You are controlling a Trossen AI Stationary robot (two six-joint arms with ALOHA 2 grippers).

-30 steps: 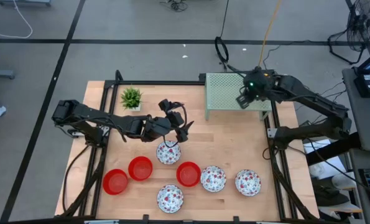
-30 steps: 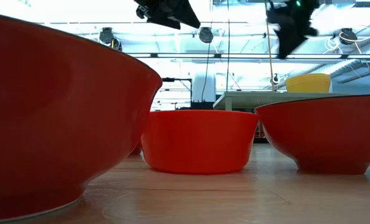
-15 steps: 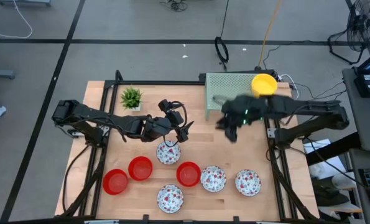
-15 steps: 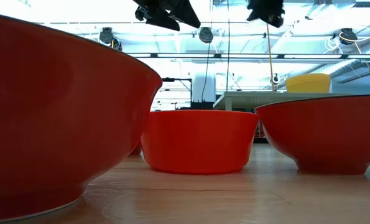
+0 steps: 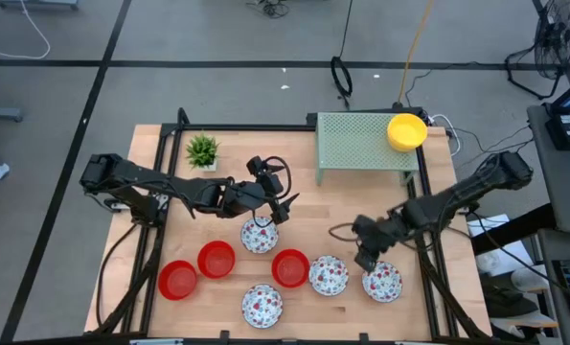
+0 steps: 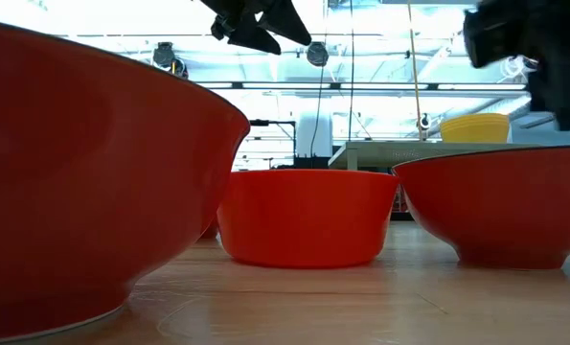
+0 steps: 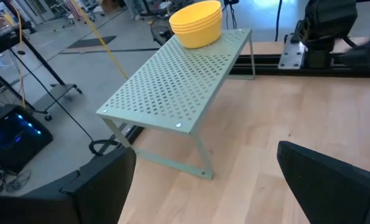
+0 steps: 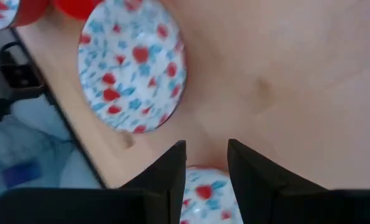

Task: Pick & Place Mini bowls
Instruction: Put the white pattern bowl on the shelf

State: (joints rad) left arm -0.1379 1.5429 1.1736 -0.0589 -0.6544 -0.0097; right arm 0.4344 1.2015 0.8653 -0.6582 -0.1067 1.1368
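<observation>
Far left on the wooden counter (image 5: 304, 220): two red bowls (image 5: 178, 279) (image 5: 216, 259) side by side. Behind them, a small green plant (image 5: 202, 149). Left gripper (image 5: 281, 209) up above a speckled white bowl (image 5: 259, 236), jaws wide apart, nothing in them. Next, another speckled bowl (image 5: 262, 305) at the front edge, then a red bowl (image 5: 290, 267) touching a speckled one (image 5: 329, 276). Right gripper (image 5: 365, 261) low over the last speckled bowl (image 5: 382, 282), jaws a little apart, holding nothing. Yellow bowls (image 5: 406, 131) stacked on the green rack (image 5: 356, 144) at the back.
</observation>
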